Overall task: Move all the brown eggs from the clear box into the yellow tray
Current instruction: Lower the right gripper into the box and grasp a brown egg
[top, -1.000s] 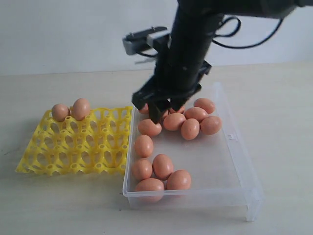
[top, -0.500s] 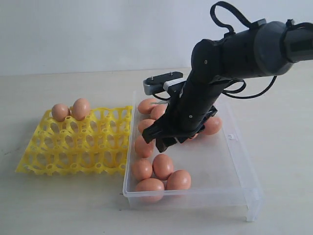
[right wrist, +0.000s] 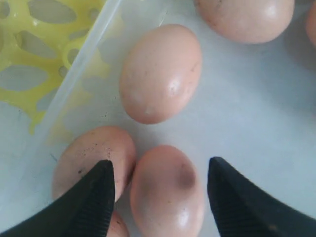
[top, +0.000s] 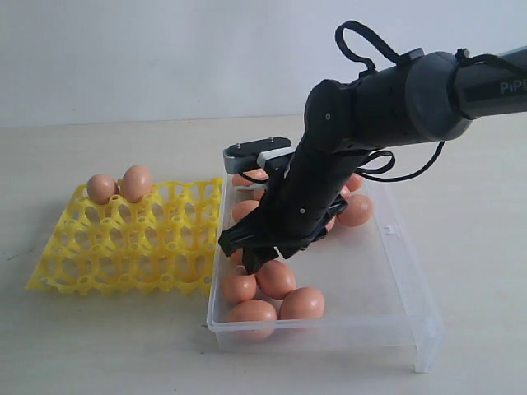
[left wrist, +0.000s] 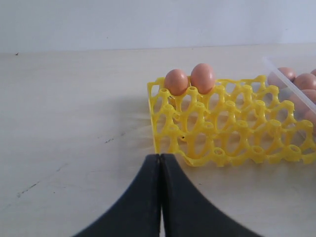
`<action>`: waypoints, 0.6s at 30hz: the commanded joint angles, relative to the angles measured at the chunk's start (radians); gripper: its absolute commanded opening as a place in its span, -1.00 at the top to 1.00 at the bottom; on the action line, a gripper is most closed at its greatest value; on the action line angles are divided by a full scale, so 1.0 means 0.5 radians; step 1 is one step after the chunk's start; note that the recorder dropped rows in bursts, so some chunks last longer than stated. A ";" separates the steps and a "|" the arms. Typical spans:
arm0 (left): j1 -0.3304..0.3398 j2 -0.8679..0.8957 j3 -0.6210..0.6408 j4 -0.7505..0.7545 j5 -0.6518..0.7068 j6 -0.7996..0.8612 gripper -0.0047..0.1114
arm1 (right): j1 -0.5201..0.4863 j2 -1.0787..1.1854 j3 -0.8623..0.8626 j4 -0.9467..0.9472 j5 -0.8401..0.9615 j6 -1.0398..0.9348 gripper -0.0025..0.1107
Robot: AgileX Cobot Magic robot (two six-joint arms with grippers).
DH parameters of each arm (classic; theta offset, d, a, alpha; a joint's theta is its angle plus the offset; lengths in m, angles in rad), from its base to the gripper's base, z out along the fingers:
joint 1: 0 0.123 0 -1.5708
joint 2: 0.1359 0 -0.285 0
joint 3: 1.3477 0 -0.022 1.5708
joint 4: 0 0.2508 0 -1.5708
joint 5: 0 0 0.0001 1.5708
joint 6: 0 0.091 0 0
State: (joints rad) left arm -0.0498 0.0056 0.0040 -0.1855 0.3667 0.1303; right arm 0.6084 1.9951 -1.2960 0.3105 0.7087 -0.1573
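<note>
So, the right gripper (top: 257, 249) is dipped into the clear box (top: 387, 280) with its jaws spread wide. In the right wrist view, one of the brown eggs (right wrist: 168, 195) is framed between the fingers (right wrist: 94, 197). Nothing is clamped yet, and a gap can be seen on both sides. That egg is crowded, though. A neighbouring egg (right wrist: 94, 153) is tucked right up beside it on the box-wall side, so one finger is lined up over the narrow seam between the two. The wide opening is probably there to get round one egg without the neighbour being knocked.

The left gripper (left wrist: 160, 159) is closed on nothing, fingers pressed together, and is held above the bare surface (left wrist: 74, 123) near the yellow tray (left wrist: 224, 148). It looks parked out of the way so the box is left to the right arm.

Counts: two seated eggs (top: 136, 181) are side by side in the tray's far corner cups, on the side away from the box. In the box, four near-end eggs (top: 276, 278) are plainly seen, and at least four more can be made out round the arm. Whatever is hidden behind it can't be counted. Most of the job is judged to be left.
</note>
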 commanded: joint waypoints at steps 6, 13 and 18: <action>0.002 -0.011 -0.008 -0.002 -0.019 0.006 0.92 | 0.006 0.031 0.007 -0.006 0.089 -0.051 -0.02; 0.002 -0.011 -0.008 -0.002 -0.019 0.006 0.92 | 0.006 0.105 0.007 -0.032 0.031 -0.052 -0.02; 0.002 -0.011 -0.008 -0.002 -0.019 0.006 0.92 | 0.014 0.165 0.007 -0.036 -0.014 -0.052 -0.02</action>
State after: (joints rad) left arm -0.0498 0.0056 0.0040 -0.1855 0.3667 0.1303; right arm 0.6098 2.0559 -1.2960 0.2883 0.7249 -0.1729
